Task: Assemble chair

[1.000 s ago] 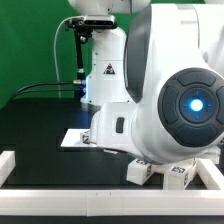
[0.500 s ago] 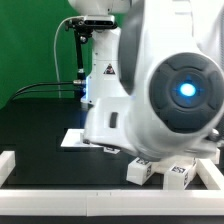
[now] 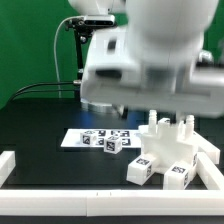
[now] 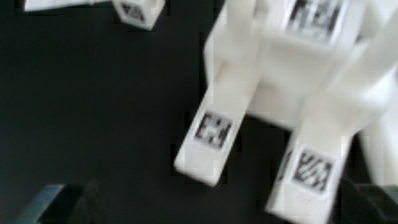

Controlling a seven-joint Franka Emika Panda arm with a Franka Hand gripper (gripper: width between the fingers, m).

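Chair parts (image 3: 172,150) sit in a white cluster on the black table (image 3: 40,125), over on the exterior view's right, with tags showing on the front pieces. On my wrist view I've got one part (image 4: 267,80) lying on the table, two legs reaching out side by side with a tag on each, all of it blurred. The gripper (image 4: 214,208) hangs above that part. Its fingers (image 4: 50,203) are dark shapes set well apart, spread, pinching nothing. The marker board (image 3: 88,138) lies flat just beside the cluster, with a small tagged block (image 3: 113,147) at its edge. A white rail (image 3: 60,192) lines the table's front. The arm (image 3: 150,50) is a blurred bulk overhead.
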